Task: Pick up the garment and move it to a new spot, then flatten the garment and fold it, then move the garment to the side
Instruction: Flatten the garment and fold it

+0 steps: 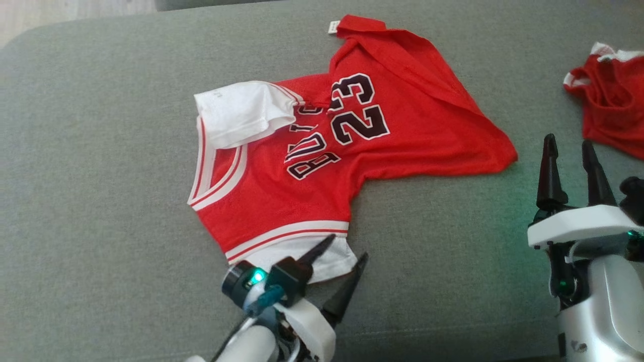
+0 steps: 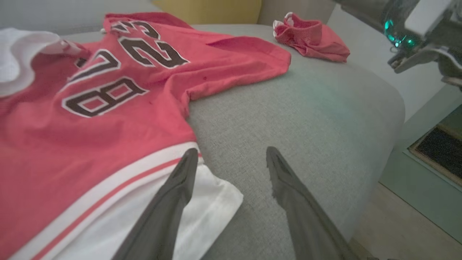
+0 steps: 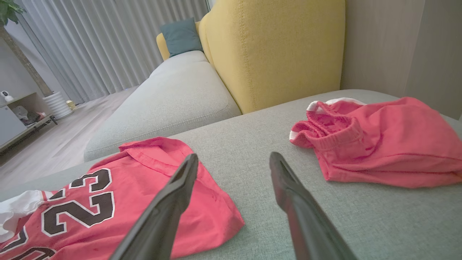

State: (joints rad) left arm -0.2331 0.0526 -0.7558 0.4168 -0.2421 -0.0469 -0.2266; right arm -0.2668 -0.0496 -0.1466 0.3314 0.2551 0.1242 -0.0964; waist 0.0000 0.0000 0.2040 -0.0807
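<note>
The left gripper point(image 1: 348, 247) stands jaws apart, one finger over the near white sleeve point(image 1: 287, 255) of the jersey point(image 1: 282, 201), the other over bare sofa cushion point(image 1: 100, 201); the right gripper point(image 1: 568, 141) hovers spread wide near the hem corner; the jersey lies rumpled mid-cushion, its far sleeve folded over; a pinch here may catch one layer only, dragging it crooked.

Head camera: high at near edge, looking forward and down on grey cushion point(image 1: 100, 201); jersey point(image 1: 412, 136) mid-frame. Left wrist camera: low, close over jersey's near white sleeve, facing far right toward red shorts point(image 2: 314, 39). Right wrist camera: low over cushion's right part, facing far toward yellow chair back point(image 3: 274, 54). All three share jersey, shorts, cushion.
</note>
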